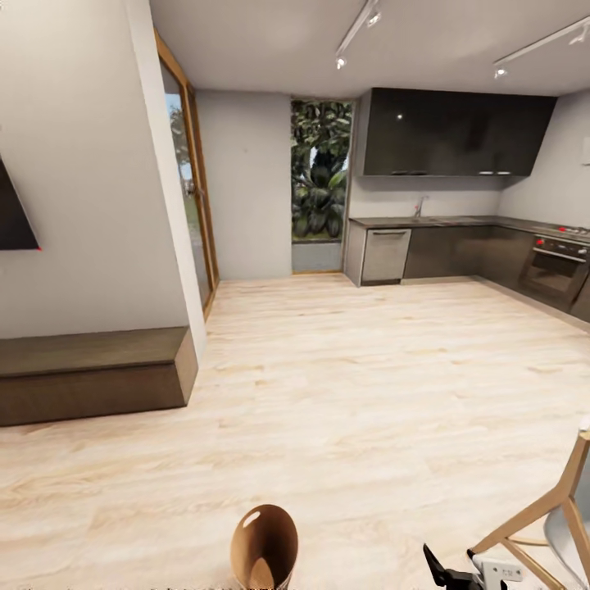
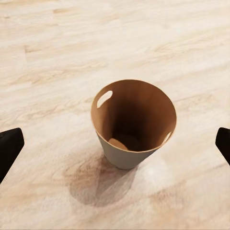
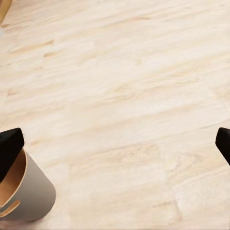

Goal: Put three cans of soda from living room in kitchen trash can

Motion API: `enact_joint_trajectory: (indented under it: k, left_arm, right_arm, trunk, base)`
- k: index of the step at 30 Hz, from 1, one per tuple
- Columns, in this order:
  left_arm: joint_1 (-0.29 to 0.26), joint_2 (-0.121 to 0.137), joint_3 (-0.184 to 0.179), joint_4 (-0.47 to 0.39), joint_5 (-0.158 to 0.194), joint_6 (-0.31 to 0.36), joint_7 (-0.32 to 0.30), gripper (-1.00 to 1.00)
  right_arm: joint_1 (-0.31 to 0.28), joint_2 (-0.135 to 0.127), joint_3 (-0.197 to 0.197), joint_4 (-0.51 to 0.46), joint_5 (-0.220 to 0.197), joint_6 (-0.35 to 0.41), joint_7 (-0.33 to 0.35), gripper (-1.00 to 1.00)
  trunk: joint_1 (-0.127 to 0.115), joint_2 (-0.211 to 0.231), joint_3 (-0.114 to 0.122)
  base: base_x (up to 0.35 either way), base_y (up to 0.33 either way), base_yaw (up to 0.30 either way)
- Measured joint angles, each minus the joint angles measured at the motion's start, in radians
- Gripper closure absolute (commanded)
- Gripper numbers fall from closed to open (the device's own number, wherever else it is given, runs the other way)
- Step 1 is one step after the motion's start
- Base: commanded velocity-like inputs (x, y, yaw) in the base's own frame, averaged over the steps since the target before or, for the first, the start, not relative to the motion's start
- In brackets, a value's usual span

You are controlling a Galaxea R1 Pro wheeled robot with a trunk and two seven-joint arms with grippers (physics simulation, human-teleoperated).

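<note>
The open left pincer hovers above the tash can (image 2: 132, 125).

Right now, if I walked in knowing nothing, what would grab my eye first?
Probably the round bin standing upright on the pale wood floor just ahead of the robot, its coppery inside lit. Beyond it, glossy dark cupboards line the far wall of the kitchen, beside a tall window full of green leaves.
</note>
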Motion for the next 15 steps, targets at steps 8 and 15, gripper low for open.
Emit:
enact_joint_trajectory:
  k: [8, 15]
  left_arm:
    - [-0.003, 0.000, 0.000, 0.008, 0.000, 0.002, -0.001, -1.00]
    - [-0.003, 0.000, 0.000, 0.008, 0.001, 0.003, 0.000, -1.00]
  right_arm:
    - [0.000, 0.000, 0.002, 0.000, 0.000, 0.000, 0.000, -1.00]
    - [0.000, -0.001, 0.003, 0.000, 0.000, 0.000, 0.002, -1.00]
  trunk:
    - [0.000, 0.000, -0.012]
    - [0.000, 0.000, -0.021]
  base:
    - [-0.001, 0.282, -0.001]
    - [0.000, 0.275, 0.000]
